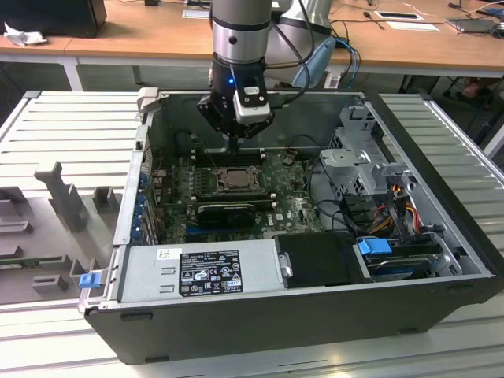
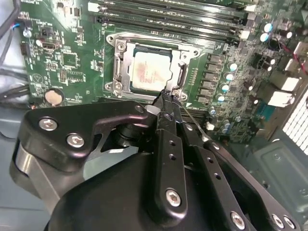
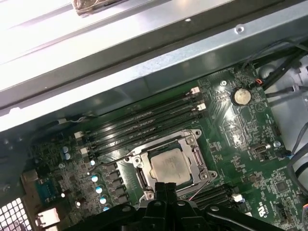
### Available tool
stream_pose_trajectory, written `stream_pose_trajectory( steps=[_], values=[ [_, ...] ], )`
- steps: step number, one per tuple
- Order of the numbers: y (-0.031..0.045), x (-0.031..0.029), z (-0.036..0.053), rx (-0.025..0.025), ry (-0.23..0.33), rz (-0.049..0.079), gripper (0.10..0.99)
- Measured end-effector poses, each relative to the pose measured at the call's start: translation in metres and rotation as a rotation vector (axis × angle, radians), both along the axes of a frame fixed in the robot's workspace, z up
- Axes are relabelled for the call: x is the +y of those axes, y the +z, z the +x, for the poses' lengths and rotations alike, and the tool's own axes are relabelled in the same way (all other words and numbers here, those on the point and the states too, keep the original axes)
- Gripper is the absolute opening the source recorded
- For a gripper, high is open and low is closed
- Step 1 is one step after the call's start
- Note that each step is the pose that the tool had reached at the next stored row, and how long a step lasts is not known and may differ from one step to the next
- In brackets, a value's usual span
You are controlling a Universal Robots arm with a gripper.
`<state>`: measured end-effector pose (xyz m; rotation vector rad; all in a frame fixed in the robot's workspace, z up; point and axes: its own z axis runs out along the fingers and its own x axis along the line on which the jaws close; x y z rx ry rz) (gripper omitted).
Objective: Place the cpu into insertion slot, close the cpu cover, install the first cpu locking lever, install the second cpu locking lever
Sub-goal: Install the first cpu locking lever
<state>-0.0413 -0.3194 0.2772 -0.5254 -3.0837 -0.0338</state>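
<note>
- Chip: pale silver-beige square, lying flat in the socket.
- Cover: grey metal frame around the chip.
- Gripper: fingers clenched together at the socket's edge.

Pale silver-beige cpu on a green motherboard — black tool, black memory slots.

Small flat square silver-beige cpu lies in the square dark-rimmed insertion slot on the green motherboard, under the thin dark-grey metal cpu cover. Long black memory slots run beside the slot. Black gripper stands at the slot's edge.
</note>
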Motion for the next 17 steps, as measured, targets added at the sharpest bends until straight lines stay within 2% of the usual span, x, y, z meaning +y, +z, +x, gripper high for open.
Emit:
stream_pose_trajectory(
  steps=[11,17],
  values=[
    [-0.0005,0.0000,-0.0002,-0.0001,0.164,0.000,0.106],
    [-0.0022,0.0000,-0.0003,-0.0001,0.306,0.000,0.106]
  ],
)
